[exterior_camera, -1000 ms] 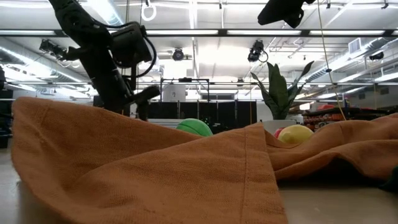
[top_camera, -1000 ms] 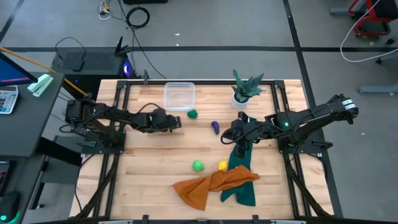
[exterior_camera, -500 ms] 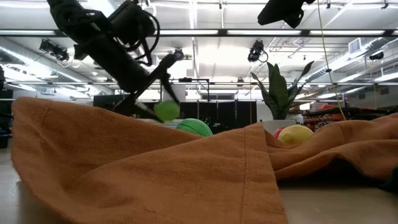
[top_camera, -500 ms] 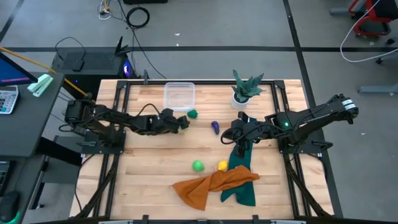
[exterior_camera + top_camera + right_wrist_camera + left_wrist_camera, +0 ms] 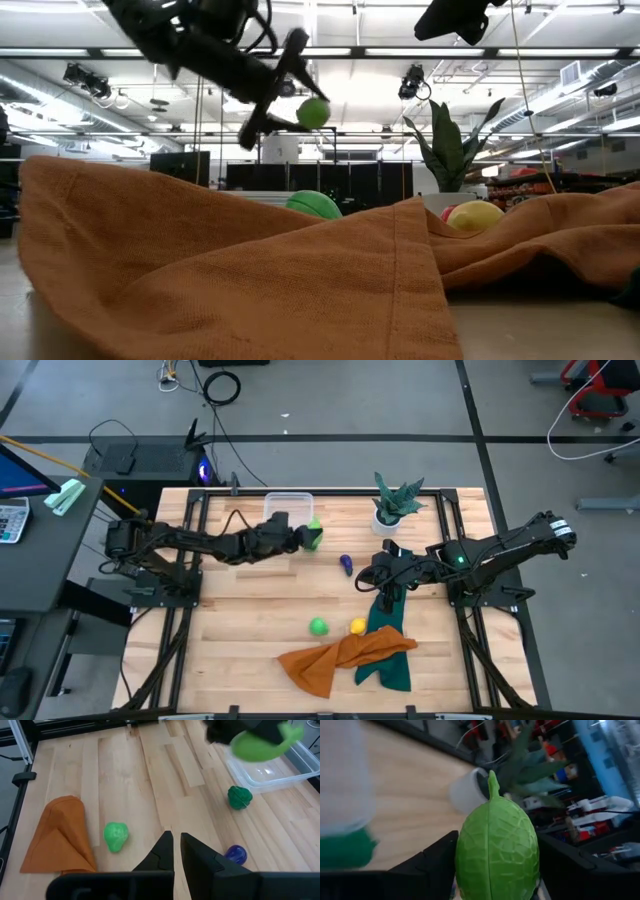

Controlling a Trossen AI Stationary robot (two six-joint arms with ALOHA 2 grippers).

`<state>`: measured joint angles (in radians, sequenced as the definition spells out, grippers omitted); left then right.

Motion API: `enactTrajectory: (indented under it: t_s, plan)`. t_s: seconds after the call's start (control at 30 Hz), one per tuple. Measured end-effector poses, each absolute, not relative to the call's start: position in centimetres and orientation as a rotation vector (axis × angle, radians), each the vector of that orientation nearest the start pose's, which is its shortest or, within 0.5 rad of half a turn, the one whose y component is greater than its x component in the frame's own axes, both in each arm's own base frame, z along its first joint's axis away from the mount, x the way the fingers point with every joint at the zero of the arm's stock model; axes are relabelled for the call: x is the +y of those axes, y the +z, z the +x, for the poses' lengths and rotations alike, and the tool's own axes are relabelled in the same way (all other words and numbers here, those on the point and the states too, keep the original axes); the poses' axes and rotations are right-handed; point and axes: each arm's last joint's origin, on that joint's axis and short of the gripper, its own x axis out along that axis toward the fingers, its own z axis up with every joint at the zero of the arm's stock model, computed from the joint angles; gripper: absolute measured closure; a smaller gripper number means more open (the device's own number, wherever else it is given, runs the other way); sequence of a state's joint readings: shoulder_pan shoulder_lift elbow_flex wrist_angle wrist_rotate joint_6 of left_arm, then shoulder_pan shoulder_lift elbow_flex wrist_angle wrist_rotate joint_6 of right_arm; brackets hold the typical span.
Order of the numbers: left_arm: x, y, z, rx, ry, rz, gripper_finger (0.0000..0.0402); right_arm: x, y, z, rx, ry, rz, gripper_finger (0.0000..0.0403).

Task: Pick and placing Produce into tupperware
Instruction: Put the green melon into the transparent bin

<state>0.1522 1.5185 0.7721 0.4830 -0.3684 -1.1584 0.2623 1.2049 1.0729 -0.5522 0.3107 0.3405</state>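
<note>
My left gripper [image 5: 306,536] is shut on a light green produce piece [image 5: 315,534] and hangs beside the near right corner of the clear tupperware [image 5: 287,513]. The dark green piece [image 5: 240,796] lies on the table just below it, by the tupperware [image 5: 280,770]. Also on the wood are the purple piece [image 5: 345,564], a second light green piece [image 5: 318,626] and the yellow piece [image 5: 357,626]. No red piece shows in the high view. My right gripper [image 5: 384,582] waits shut over the dark green cloth, right of the purple piece. My left gripper pinches the light green piece [image 5: 497,850] between its two fingers [image 5: 436,862], one on each side of its body. The fingers reach in from the table's left. The piece's pointed stem end [image 5: 493,777] faces away from the wrist. It is lifted clear of the table [image 5: 313,112].
An orange cloth [image 5: 340,653] and a dark green cloth [image 5: 386,650] lie crumpled near the table's near edge. A spiky plant in a white pot [image 5: 392,505] stands at the far edge, right of the tupperware. Bare wood [image 5: 240,610] lies on the near left.
My left gripper has moved up and toward the table's far right, from the middle left of the table to the tupperware's near right corner. It has carried the light green piece from table height to well above the table. My right arm has kept still.
</note>
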Motion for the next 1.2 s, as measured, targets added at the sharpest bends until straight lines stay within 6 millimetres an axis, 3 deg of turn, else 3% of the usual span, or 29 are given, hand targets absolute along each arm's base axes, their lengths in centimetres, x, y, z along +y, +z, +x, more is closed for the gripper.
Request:
enactTrajectory:
  t_s: [0.17,0.33,0.67,0.9,1.2]
  plan:
    - [7.8,24.8,32.2,-0.076,0.580,-0.989,0.0147,5.6,31.7,24.4,0.638,-0.159,0.141,0.0398]
    - [10.5,26.9,32.3,0.076,0.638,-0.869,0.0157,5.6,31.7,24.4,0.638,-0.160,0.144,0.0398]
    - [15.4,31.2,30.1,0.358,0.803,-0.723,0.0147,5.6,31.7,24.4,0.638,-0.160,0.144,0.0398]
    - [17.0,30.8,28.4,0.476,0.894,-0.734,0.0154,5.6,31.7,24.4,0.636,-0.169,0.140,0.0398]
    - [16.8,28.1,27.8,0.586,0.920,-0.738,0.0151,5.4,31.7,24.4,0.629,-0.198,0.141,0.0398]
